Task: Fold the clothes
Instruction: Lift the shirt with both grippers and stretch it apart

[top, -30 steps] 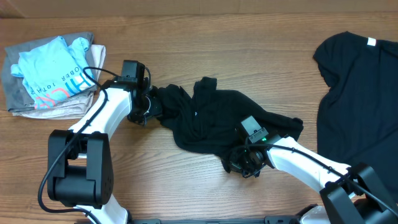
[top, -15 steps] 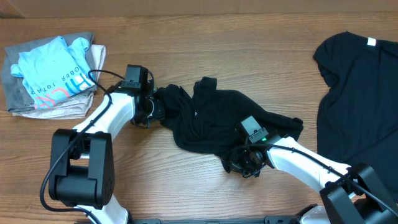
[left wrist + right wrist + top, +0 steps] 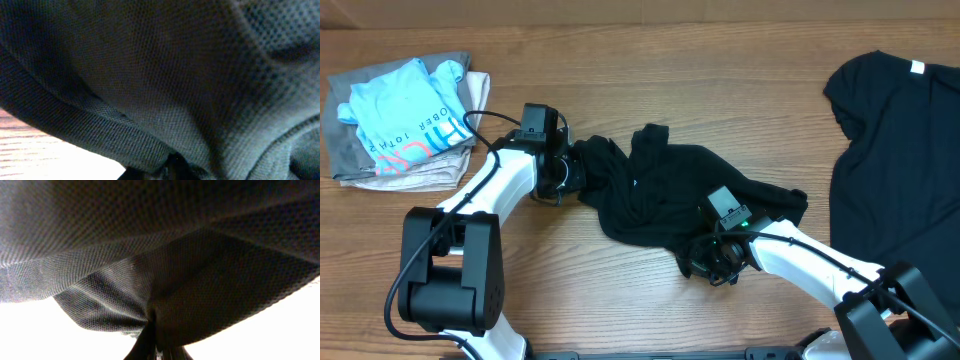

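Your crumpled black soft-fabric T-shirt (image 3: 655,190) lies bunched in the middle of the brown wooden table (image 3: 720,60), and you have an arm at each end of it. The left gripper (image 3: 563,173) sits at the shirt's left tip. In its wrist view cloth fills the frame and a thick hem runs down into a gather at the bottom, so it reads as clamped on that edge. The right gripper (image 3: 708,262) is at the lower right edge, and its wrist view shows the fabric drawn to a tight point between the fingers – clenched on the shirt. Holding two far-apart edges makes sense, because soft fabric this wide will only open out if you draw both ends away from each other. Folding proper looks not yet begun.

A second black T-shirt (image 3: 900,150) lies spread flat at the far right, well apart. A pile of folded light-blue and grey garments (image 3: 400,125) rests at the upper left – likely where finished pieces go.
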